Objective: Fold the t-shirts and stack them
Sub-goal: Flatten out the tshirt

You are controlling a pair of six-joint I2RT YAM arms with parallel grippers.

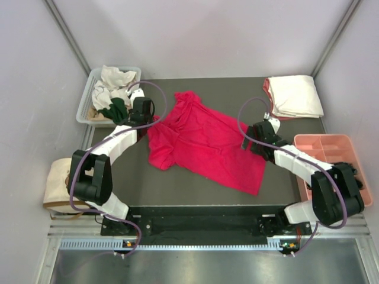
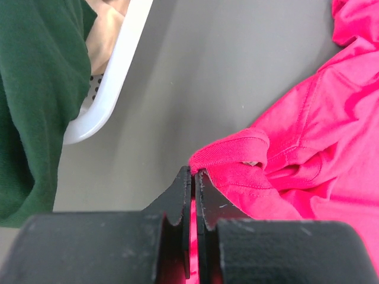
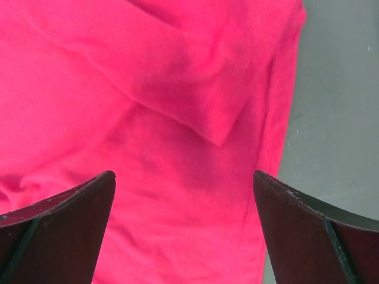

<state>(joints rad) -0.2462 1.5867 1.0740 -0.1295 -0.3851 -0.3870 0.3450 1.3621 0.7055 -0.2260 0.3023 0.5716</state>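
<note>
White bin of crumpled t-shirts

The left arm and right arm have white shells and black joints. Thin purple cables loop along them from the black base plate. The right gripper is dark.

the red shirt runs off the right wrist picture on three sides. the green shirt is cut off at the left edge. the left arm hides part of the bag.
</note>
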